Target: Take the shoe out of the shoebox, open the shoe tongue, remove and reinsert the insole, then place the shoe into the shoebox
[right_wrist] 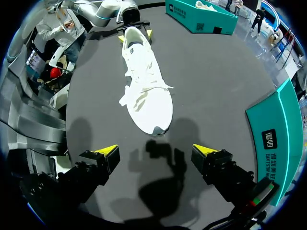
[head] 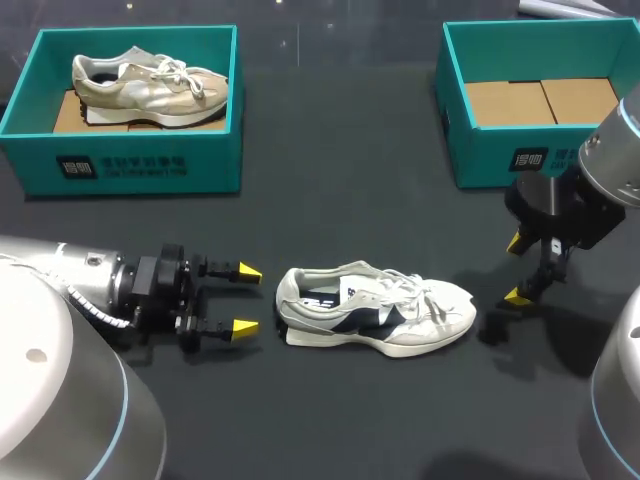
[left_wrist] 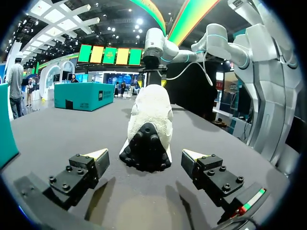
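the white shoe (head: 375, 310) lies on its sole on the dark table (head: 330, 200), near the middle and outside both boxes, heel to the left, toe to the right. the left gripper (head: 246, 298) lies low over the table just left of the heel, jaws spread and holding nothing. the head view shows a narrow gap between its yellow tips and the heel. the right gripper (head: 516, 269) stands right of the toe, apart from it, jaws also spread wide and empty.

the left shoebox (head: 130, 155) sits at the far left and holds a beige shoe (head: 150, 85). the right shoebox (head: 500, 160) sits at the far right, with only its brown cardboard floor showing.

the left wrist view adds the heel end of the white shoe (left_wrist: 148, 129): a dark heel patch and dark sole edge, straight ahead of the left gripper (left_wrist: 146, 155), with the fingers (left_wrist: 91, 163) set out to either side of it. the right arm (left_wrist: 156, 48) shows beyond the shoe.

the right wrist view gives the white shoe (right_wrist: 148, 103) from the toe end. the laces (right_wrist: 139, 79) lie across the tongue, and the toe points at the right gripper (right_wrist: 156, 151). the yellow tips of the left gripper (right_wrist: 135, 34) flank the heel at the far end. a wall of the right shoebox (right_wrist: 278, 129) lies beside this gripper.

in the head view the shoe opening appears dark with a light label; whether the insole is seated cannot be told.
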Controlling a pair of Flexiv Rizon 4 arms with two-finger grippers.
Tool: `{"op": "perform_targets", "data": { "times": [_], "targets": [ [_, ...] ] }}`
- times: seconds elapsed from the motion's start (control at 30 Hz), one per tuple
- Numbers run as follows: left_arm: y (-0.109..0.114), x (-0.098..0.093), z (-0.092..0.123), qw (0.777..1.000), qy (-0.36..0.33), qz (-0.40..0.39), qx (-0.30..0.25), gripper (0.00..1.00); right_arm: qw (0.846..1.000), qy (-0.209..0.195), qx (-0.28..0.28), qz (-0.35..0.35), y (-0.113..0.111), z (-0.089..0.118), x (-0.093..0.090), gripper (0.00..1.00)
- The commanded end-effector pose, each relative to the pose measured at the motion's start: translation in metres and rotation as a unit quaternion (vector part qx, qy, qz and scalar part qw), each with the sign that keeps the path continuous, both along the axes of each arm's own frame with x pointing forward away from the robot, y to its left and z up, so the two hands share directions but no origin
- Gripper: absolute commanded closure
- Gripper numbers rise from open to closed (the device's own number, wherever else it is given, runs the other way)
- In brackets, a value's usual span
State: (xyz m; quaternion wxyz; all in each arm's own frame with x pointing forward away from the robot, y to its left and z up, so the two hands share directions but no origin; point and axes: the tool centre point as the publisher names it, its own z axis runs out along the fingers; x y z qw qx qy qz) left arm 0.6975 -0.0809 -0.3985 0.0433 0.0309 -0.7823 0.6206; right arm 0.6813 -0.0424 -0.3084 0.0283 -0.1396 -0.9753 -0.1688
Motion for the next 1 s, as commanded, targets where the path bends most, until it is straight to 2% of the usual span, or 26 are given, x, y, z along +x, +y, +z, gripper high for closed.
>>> {"op": "perform_targets", "data": {
  "times": [0.03, 1.0],
  "targets": [
    [-0.011, 0.004, -0.006, 1.000, -0.004, -0.001, -0.001, 0.00, 1.000, -0.001, -0.001, 0.000, 0.000, 0.000, -0.001, 0.00],
    [-0.049, 0.003, -0.016, 1.000, 0.000, -0.027, -0.007, 0.00, 1.000, -0.001, -0.001, 0.000, 0.000, 0.000, -0.001, 0.00]
  ]
}}
